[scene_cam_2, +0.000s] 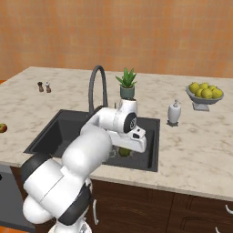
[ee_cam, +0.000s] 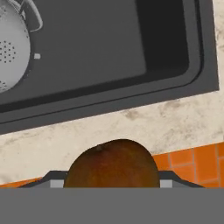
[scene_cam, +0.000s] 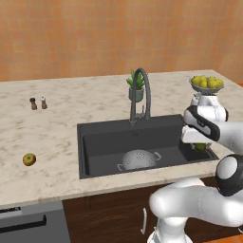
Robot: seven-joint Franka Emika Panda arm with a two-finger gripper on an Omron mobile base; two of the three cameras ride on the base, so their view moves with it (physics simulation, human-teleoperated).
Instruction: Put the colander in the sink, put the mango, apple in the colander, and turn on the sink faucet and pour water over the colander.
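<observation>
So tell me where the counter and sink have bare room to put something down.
Free: the marble counter between the two small shakers and the blushed yellow-green apple; also the dark sink's floor beside the perforated silvery colander. Crowded: the right side, around the grey fruit bowl, the white soap dispenser and the arm.
</observation>
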